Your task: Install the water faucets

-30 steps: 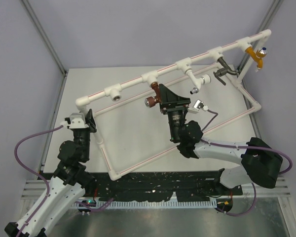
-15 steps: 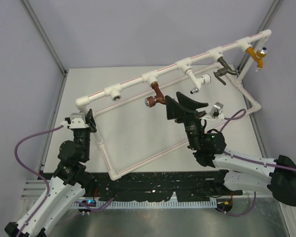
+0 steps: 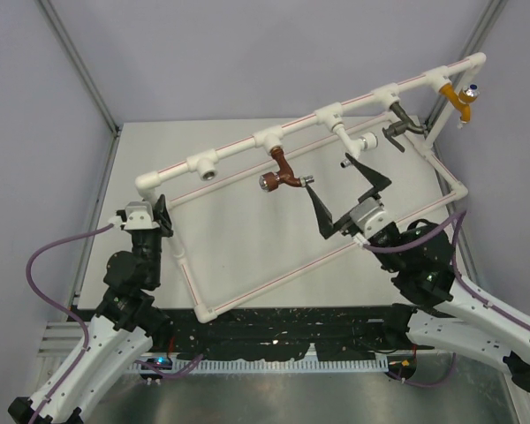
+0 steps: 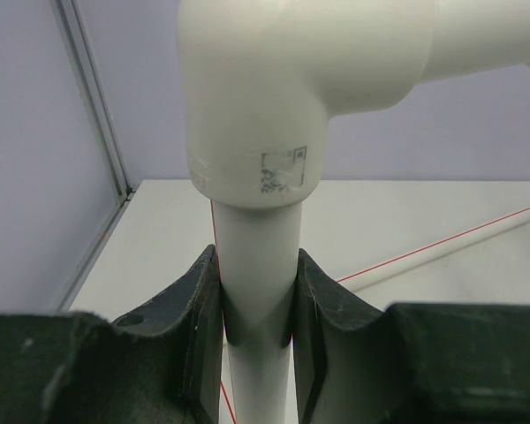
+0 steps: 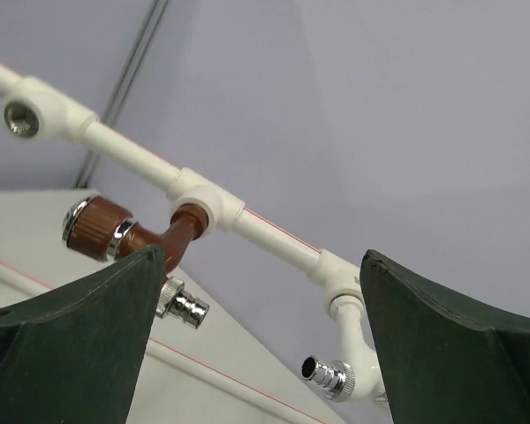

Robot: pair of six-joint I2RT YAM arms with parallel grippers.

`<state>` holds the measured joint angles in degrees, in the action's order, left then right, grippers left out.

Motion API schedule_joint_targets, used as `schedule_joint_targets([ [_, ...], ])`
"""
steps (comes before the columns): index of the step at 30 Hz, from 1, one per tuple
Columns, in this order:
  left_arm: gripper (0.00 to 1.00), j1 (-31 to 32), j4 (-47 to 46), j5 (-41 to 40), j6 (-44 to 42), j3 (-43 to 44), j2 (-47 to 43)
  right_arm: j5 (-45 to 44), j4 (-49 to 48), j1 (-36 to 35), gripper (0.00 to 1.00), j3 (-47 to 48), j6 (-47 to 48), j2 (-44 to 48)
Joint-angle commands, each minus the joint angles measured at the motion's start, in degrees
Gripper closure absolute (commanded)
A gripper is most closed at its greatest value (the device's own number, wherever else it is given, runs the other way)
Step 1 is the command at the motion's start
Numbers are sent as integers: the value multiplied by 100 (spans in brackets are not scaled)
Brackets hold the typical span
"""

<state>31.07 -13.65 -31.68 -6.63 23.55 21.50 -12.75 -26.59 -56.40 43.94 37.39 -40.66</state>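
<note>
The copper-coloured faucet (image 3: pixel 281 172) hangs from a tee of the white pipe frame (image 3: pixel 238 150), its round knob to the left and chrome spout to the right. It also shows in the right wrist view (image 5: pixel 128 234). My right gripper (image 3: pixel 346 196) is open and empty, a short way right of the faucet and apart from it. My left gripper (image 3: pixel 155 215) is shut on the frame's upright post (image 4: pixel 258 274) below the corner elbow (image 4: pixel 291 79).
A white faucet (image 3: pixel 358 146) with a chrome tip, a dark bronze-grey lever faucet (image 3: pixel 399 131) and an orange faucet with a blue knob (image 3: pixel 459 99) hang from the top pipe. An empty tee (image 3: pixel 205 166) sits left of the copper faucet. The frame's lower pipes cross the table.
My right gripper has opened a little wider and drawn back from the copper faucet to the right and toward the near edge. The faucet stays in its tee. The left gripper has not moved.
</note>
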Motion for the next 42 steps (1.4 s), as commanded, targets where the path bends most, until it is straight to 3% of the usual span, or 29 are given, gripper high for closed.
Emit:
schedule_joint_targets([
  [1, 100, 66, 178, 400, -57, 27, 162, 730, 2368, -29, 5, 641, 1964, -152],
  [7, 100, 75, 187, 408, -57, 36, 171, 653, 3195, -178, 5, 1239, 2896, -714],
  [12, 100, 66, 187, 400, -57, 36, 153, 134, 2695, -476, 4, 1240, 3756, -1214],
  [18, 100, 66, 196, 391, -57, 36, 118, -719, 1378, -530, 0, 1099, 4461, -1927],
  [24, 100, 66, 205, 364, -57, 44, 65, -1115, 252, -539, 26, 958, 4155, -2516],
  [31, 100, 66, 205, 356, -75, 53, 4, -1053, -687, -539, 57, 949, 1433, -2666],
  [35, 100, 57, 205, 347, -75, 53, -23, -1414, -1382, -521, 69, 923, -948, -2666],
  [36, 100, 66, 205, 356, -75, 53, -31, -1492, -1488, -504, 72, 914, -1927, -2657],
  [39, 100, 66, 205, 356, -75, 53, -75, -1730, -2068, -372, 95, 731, -3892, -2631],
  [42, 100, 66, 205, 364, -66, 53, -110, -1950, -2517, -328, 95, 624, -5527, -2674],
])
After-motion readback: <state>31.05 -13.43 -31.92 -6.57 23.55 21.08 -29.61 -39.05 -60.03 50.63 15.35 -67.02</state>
